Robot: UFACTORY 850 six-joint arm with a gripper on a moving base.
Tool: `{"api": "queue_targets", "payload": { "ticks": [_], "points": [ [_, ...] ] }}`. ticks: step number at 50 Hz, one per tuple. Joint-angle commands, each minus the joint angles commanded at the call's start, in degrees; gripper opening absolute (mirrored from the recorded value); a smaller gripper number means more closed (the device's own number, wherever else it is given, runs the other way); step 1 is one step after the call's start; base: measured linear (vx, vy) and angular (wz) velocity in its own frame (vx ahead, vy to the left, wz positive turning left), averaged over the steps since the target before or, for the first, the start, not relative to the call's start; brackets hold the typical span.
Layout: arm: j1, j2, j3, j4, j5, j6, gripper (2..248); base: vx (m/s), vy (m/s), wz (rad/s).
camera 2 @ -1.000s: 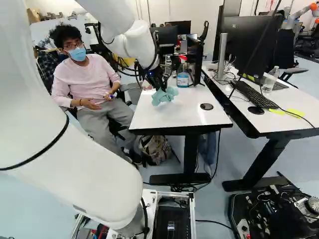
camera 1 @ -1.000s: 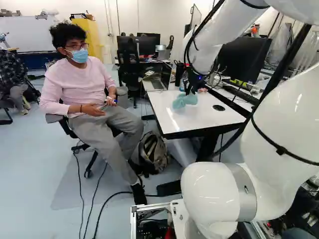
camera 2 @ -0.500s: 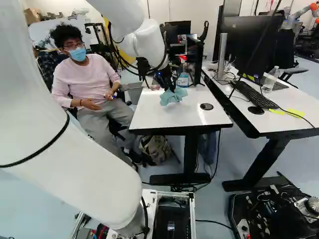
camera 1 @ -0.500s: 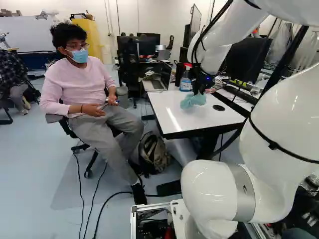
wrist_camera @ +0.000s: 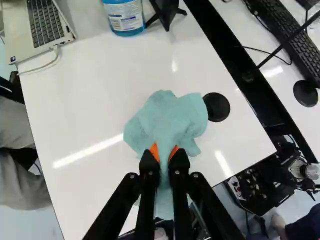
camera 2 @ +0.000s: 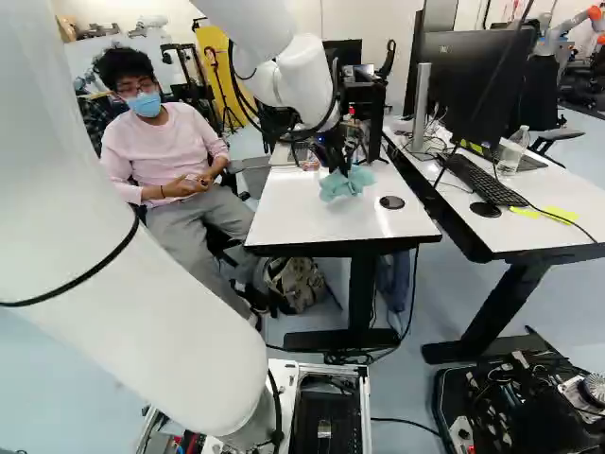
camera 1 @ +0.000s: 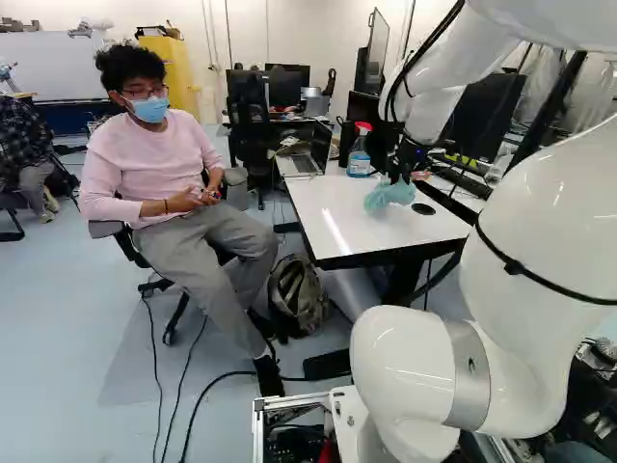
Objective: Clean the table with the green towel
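Gripper and towel, with counts of the surrounding objects. My gripper (camera 2: 337, 168) is closed on the green towel (wrist_camera: 167, 117), its two fingers narrowly parted by the bunched cloth, with an orange pad (wrist_camera: 154, 150) against each side of it. The towel fans out ahead of my fingertips over the white table (wrist_camera: 85, 105), beside the one round black disc (wrist_camera: 216, 107) set in the top; I cannot tell whether its edge touches the disc.

Counted on this table: one towel; one laptop (wrist_camera: 47, 30); one spray bottle (camera 1: 360, 156); one black stand (wrist_camera: 167, 12), just beside the bottle. Counted on the neighbouring table (camera 2: 558, 189): one keyboard (camera 2: 485, 180), one mouse (camera 2: 485, 210) near it, and two yellow notes (camera 2: 561, 216).

Containers: two bottles. The spray bottle, with a red head, holds blue liquid. The clear bottle (camera 2: 513, 153) stands near the keyboard; its contents I cannot tell.
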Motion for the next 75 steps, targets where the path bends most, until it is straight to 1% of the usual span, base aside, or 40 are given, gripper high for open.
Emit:
{"api": "queue_targets", "payload": {
  "ticks": [63,70,75],
  "points": [
    [-13.16,-5.03,-5.04,0.00,0.00,0.00,37,0.000,0.000,0.000],
    [-14.54,-5.89,-5.92,0.00,0.00,0.00,37,0.000,0.000,0.000],
    [-14.93,-6.30,-6.35,0.00,0.00,0.00,37,0.000,0.000,0.000]
  ]
}}
